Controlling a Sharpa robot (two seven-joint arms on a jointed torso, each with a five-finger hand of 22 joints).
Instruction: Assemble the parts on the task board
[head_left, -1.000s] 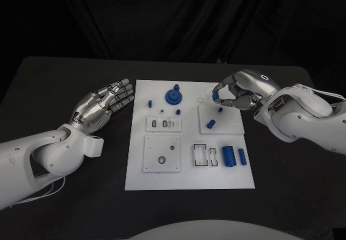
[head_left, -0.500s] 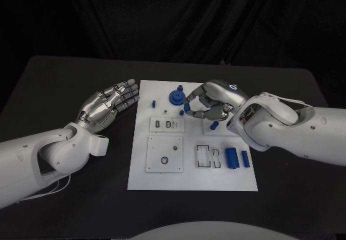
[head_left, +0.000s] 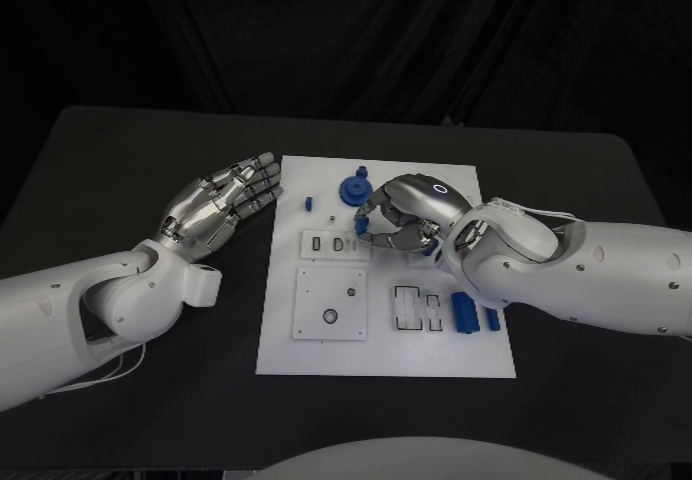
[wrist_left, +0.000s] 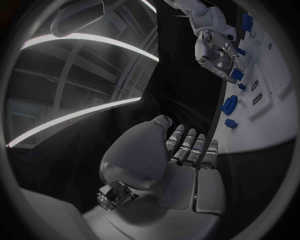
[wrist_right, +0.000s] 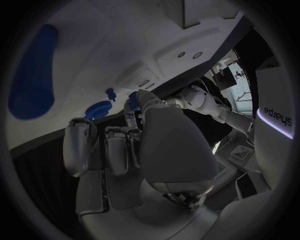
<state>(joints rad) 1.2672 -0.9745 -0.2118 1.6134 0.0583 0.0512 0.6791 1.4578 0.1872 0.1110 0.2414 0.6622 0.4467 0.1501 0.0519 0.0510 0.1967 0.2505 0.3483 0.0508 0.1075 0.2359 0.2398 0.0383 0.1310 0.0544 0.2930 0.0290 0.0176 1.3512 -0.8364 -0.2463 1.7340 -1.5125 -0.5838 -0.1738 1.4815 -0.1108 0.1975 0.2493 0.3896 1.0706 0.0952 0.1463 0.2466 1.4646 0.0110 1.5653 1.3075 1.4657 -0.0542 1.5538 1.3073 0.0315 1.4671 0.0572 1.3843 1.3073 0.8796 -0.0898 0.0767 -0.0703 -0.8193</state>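
Observation:
The white task board (head_left: 289, 345) lies in the middle of the table. My right hand (head_left: 408, 212) hovers over its upper middle and pinches a small blue part (head_left: 361, 226) at its fingertips, just below the blue gear (head_left: 351, 191). The left wrist view shows the same right hand (wrist_left: 215, 52) with the blue part (wrist_left: 236, 74) near the gear (wrist_left: 229, 105). My left hand (head_left: 219, 207) is held open above the table beside the board's left edge, holding nothing. A small blue peg (head_left: 306, 206) stands left of the gear.
A slotted white plate (head_left: 332, 246) and a square plate with holes (head_left: 329, 303) sit on the board's left half. At the lower right are a slotted block (head_left: 417, 308), a thick blue cylinder (head_left: 462, 312) and a thinner blue piece (head_left: 490, 318). My right forearm covers the board's right-middle part.
My right hand has carried the small blue part leftward across the board, from its upper right to beside the gear. The left hand has hardly moved.

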